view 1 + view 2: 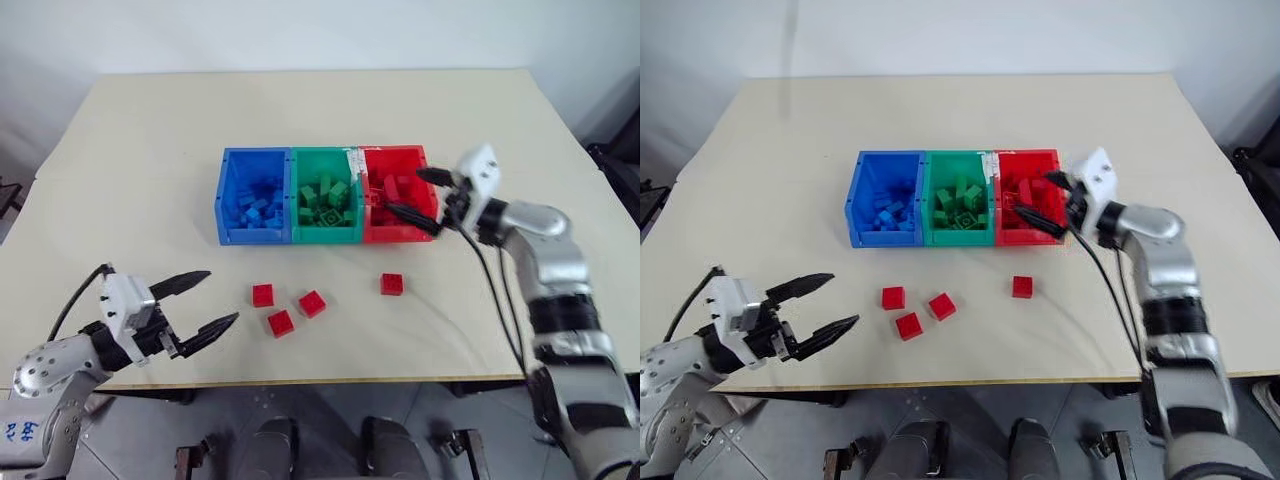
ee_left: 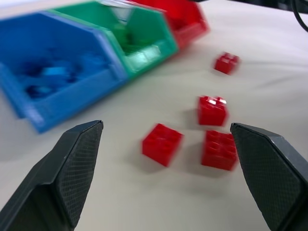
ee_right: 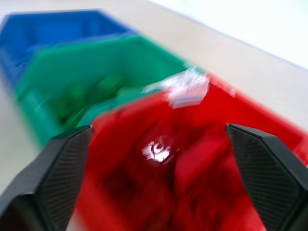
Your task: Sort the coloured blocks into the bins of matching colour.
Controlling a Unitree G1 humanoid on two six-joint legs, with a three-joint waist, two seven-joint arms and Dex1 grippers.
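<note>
Lying loose, four red blocks (image 1: 263, 294); three bins (image 1: 256, 237)

Four bright red blocks (image 1: 262, 294) are seen on the pale cream counter (image 1: 150, 150). The bins (image 1: 324, 195) are coloured blue, green and red, with matching blocks inside.
</note>
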